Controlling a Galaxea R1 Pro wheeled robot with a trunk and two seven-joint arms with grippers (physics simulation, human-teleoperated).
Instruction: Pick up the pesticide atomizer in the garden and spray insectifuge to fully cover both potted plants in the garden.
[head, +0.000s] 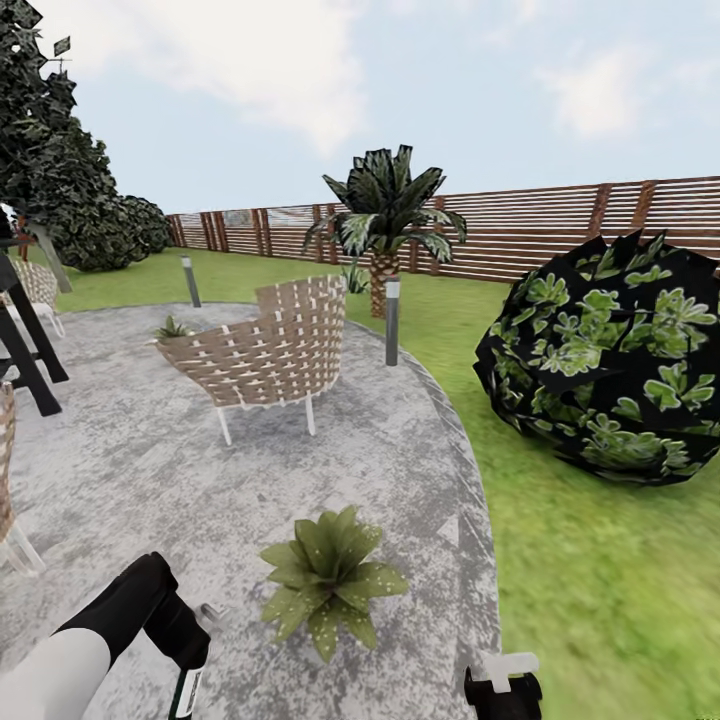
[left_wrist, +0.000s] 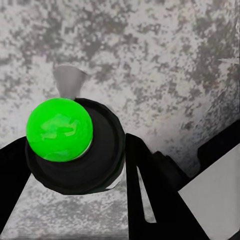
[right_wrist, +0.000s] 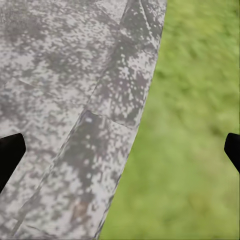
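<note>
Head view took in the garden from largest to smallest: the round grey stone patio (head: 140, 450) spread ahead of both arms, with green lawn (head: 600, 580) running off beyond the right gripper's side to a wooden slat fence (head: 540, 230). A big dark bush (head: 610, 360) sat on the grass well forward of the right gripper (head: 503, 690), and a palm (head: 385, 215) stood farther off near the fence. A woven chair (head: 270, 350) stood on the stone well ahead of the left gripper (head: 185, 665). One potted plant (head: 325, 575), a low speckled rosette, lay on the patio between the two grippers and a little ahead of them; the second potted plant (head: 172, 328) showed small beside the chair, far beyond the left gripper. The left gripper was closed around the pesticide atomizer (head: 187, 690), whose body poked out just below it; from the left wrist camera the atomizer (left_wrist: 75, 145) sat gripped between the dark fingers (left_wrist: 150, 190), over the stone. The right gripper hung over the patio's edge, its fingertips (right_wrist: 10, 155) spread wide apart with nothing between them.
</note>
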